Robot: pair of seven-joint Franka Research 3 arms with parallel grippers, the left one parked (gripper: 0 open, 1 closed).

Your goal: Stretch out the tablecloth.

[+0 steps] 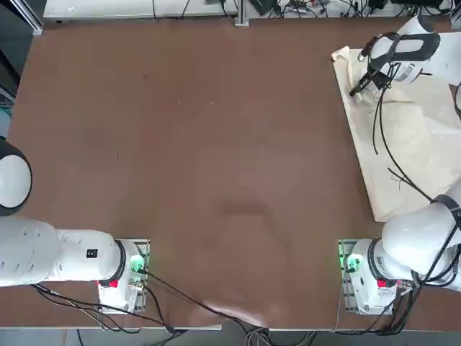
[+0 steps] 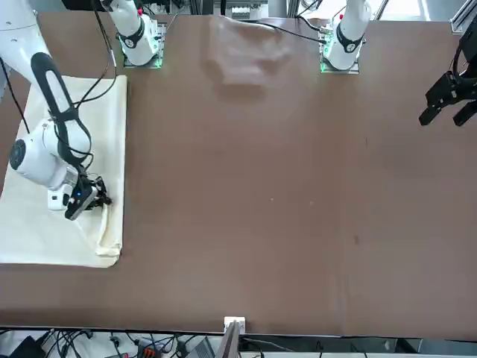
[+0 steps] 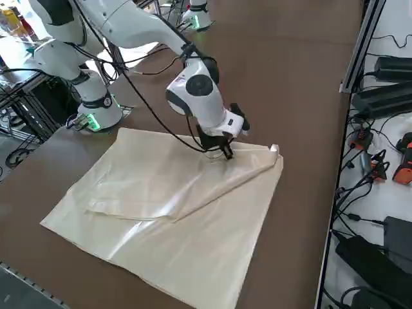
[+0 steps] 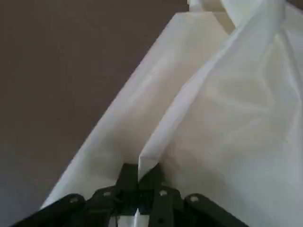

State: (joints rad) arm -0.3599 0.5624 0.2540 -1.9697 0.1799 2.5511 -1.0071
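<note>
Tablecloth: thin, plain, cream-beige sheet, lying on the right side of the brown tabletop, toward the far right corner as the top view shows it. The sheet is partly folded over itself. In the right side view, a loose flap crosses the upper layer, with a long diagonal fold running toward the far edge and a glossy streak beside it. The outer edges are mostly straight; shallow creases mark the folded part.

Right gripper: closed on the tablecloth. The right wrist view shows a narrow fold of fabric pinched between the fingertips, with creased fabric extending from the grip. The gripper is positioned over the far portion of the sheet.

Visibility: the right arm and its cables cover parts of the sheet in the top view, and that picture's right edge cuts it off. The front view also crops it at the left; the right side view crops its lowest corner. How many layers lie under the flap cannot be determined.
</note>
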